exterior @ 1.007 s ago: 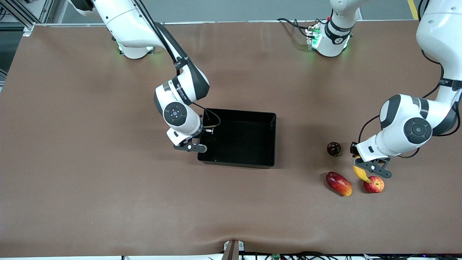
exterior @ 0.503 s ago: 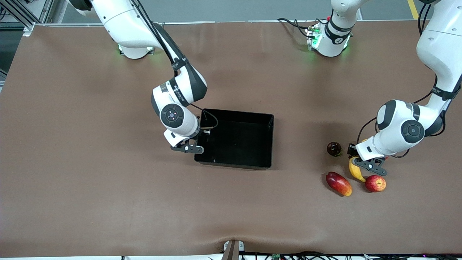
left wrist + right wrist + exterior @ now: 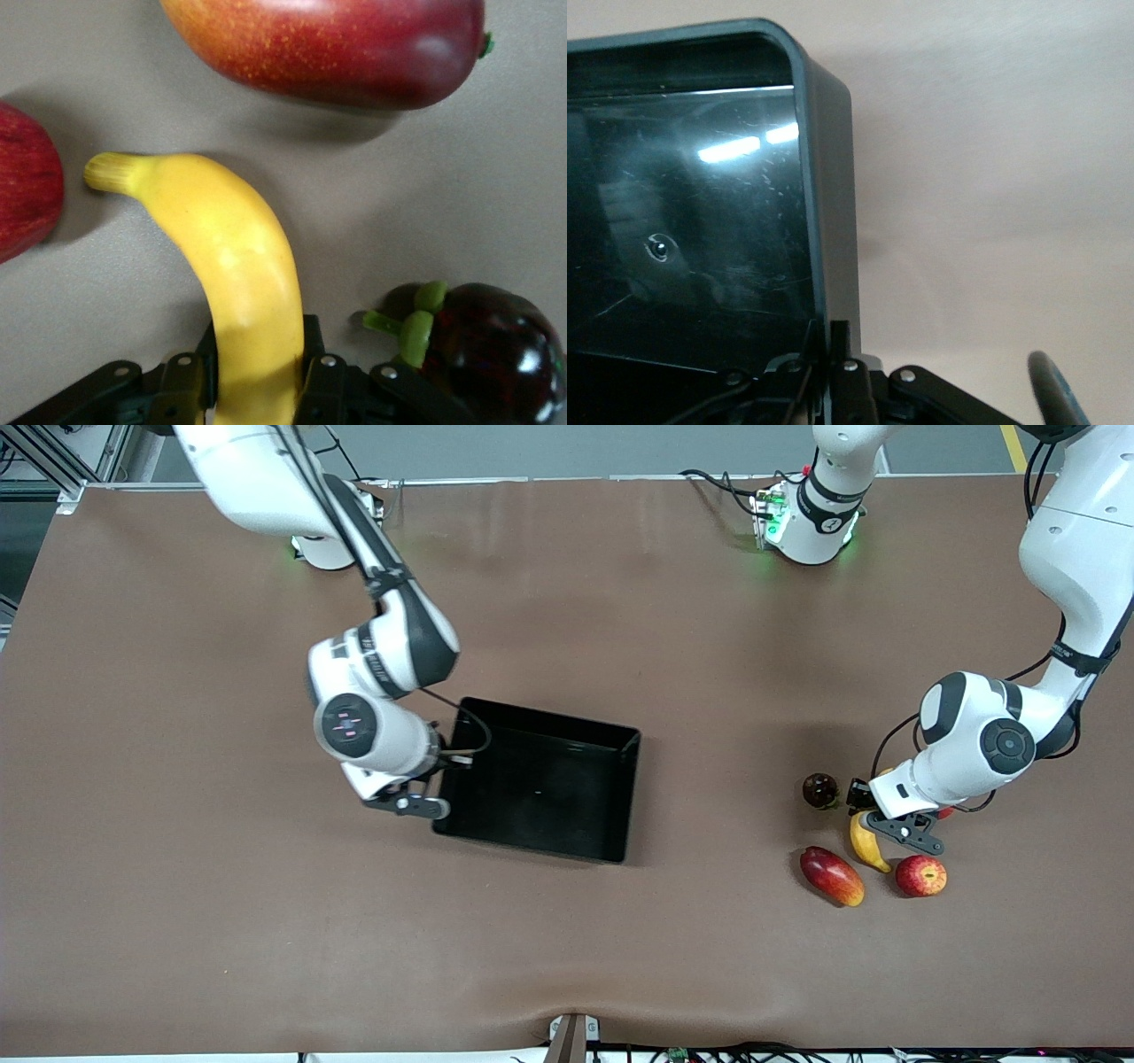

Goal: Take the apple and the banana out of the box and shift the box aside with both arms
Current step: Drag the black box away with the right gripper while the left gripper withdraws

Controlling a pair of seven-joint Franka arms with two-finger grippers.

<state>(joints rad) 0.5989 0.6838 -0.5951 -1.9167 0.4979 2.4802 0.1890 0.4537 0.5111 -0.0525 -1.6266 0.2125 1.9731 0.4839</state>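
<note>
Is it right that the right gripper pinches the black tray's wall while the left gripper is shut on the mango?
Not quite. The left gripper is opening around the banana, as the left wrist view shows; the mango lies free. The right gripper does pinch the black tray.

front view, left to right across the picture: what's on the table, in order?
right tool shut on the black tray's wall → black tray → dark purple fruit → mango → banana between the left tool's fingers → apple.

apple (image 3: 22,199) cut by left wrist view's edge, banana (image 3: 866,841) end under left pincer (image 3: 904,834)
</note>
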